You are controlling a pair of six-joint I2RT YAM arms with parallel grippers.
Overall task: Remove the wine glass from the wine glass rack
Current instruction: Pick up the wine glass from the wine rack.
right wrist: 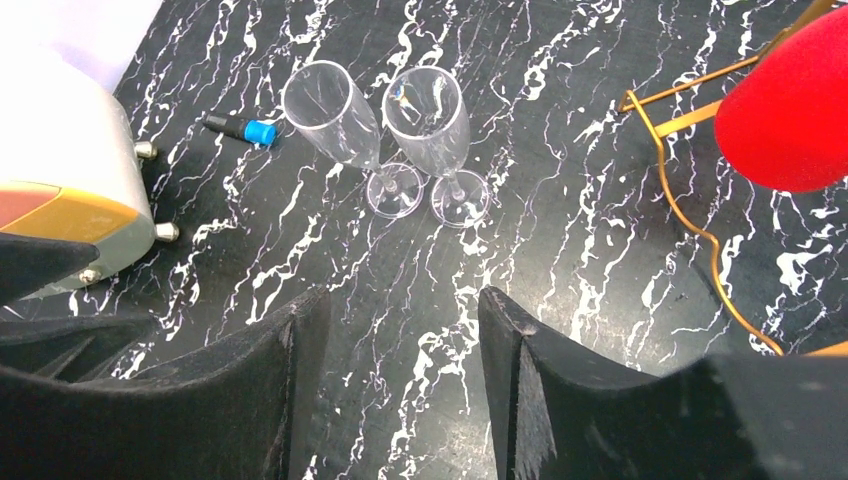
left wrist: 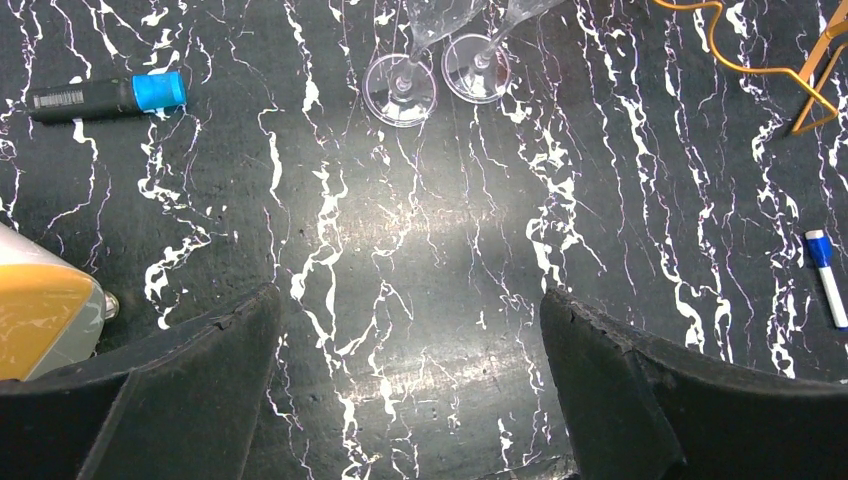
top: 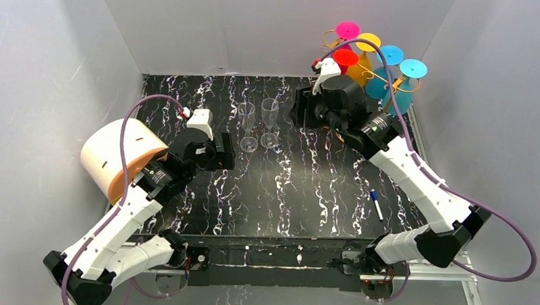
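Now the right gripper [right wrist: 400, 310] is half open and empty beside the gold rack [right wrist: 690, 120], where the red wine glass [right wrist: 800, 110] hangs; the left gripper [left wrist: 410, 300] is wide open, empty.

The table [left wrist: 420, 250] is finished in black, white-veined marble pattern with a soft sheen. The two flutes [right wrist: 430, 120] are made of clear, smooth material. The wine glass rack [left wrist: 812, 100] is formed of shiny gold-coloured wire. The red wine glass [right wrist: 790, 110] is finished matt.
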